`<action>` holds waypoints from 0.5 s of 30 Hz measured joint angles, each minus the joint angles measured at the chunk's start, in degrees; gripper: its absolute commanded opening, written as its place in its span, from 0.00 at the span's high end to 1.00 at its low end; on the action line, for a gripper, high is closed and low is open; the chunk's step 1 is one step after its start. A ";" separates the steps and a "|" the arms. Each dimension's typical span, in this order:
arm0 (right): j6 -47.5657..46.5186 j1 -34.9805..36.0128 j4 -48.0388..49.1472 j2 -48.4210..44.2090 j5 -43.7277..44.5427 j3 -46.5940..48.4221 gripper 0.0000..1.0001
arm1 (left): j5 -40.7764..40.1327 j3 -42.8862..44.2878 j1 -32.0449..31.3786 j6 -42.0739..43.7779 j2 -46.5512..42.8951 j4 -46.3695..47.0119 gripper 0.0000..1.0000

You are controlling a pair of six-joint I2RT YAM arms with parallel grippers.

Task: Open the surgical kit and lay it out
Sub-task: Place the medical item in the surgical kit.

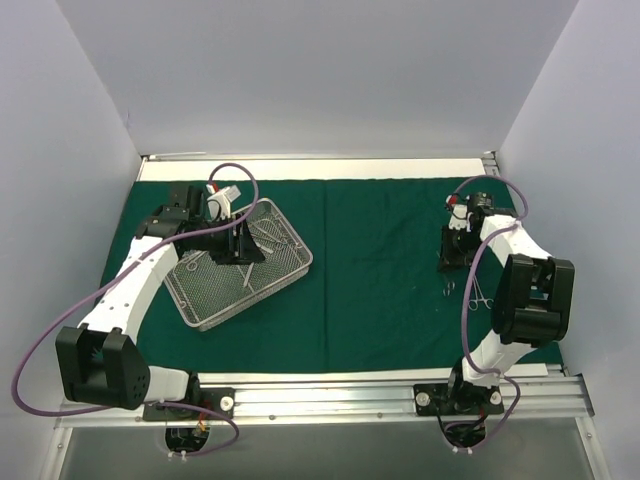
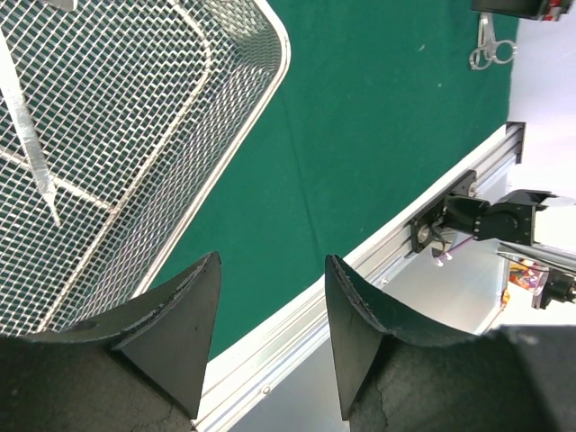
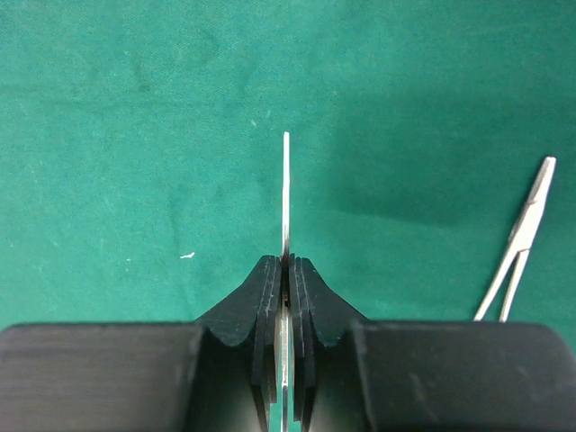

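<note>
The dark green drape [image 1: 380, 270] lies spread flat over the table. The silver wire-mesh tray [image 1: 205, 305] sits angled on its left part, with a few slim steel instruments [image 1: 268, 235] inside. My left gripper [image 1: 243, 247] hovers over the tray, open and empty; in the left wrist view its fingers [image 2: 184, 315] stand apart beside the tray's rim [image 2: 270, 85], and a slim instrument [image 2: 31, 144] lies in the mesh. My right gripper [image 1: 452, 252] is shut on a thin flat steel instrument [image 3: 286, 189], held edge-on just above the drape.
Forceps [image 3: 522, 238] lie on the drape right of my right gripper; they and another ringed instrument [image 1: 449, 288] show in the top view [image 1: 480, 292]. An aluminium rail [image 1: 330, 395] runs along the near edge. White walls enclose three sides.
</note>
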 measured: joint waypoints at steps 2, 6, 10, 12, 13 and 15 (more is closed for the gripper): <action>-0.15 -0.26 0.22 0.35 -0.68 -0.02 1.00 | 0.55 0.00 0.00 -0.33 0.00 0.46 0.42; -0.35 -0.37 0.66 1.60 -1.29 -0.02 1.00 | 1.18 0.00 0.00 -0.42 0.02 0.83 0.42; -0.52 -0.33 0.79 4.04 -1.53 -0.02 1.00 | 1.25 0.00 0.00 -0.42 0.04 0.87 0.42; -0.52 -0.24 0.76 5.20 -1.53 -0.02 1.00 | 1.25 0.00 0.04 -0.39 0.13 0.87 0.42; -0.52 -0.20 0.76 5.64 -1.51 -0.02 0.99 | 1.25 0.00 0.07 -0.39 0.22 0.87 0.42; -0.48 -0.17 0.76 6.23 -1.46 -0.02 0.95 | 1.25 0.00 0.13 -0.37 0.35 0.87 0.42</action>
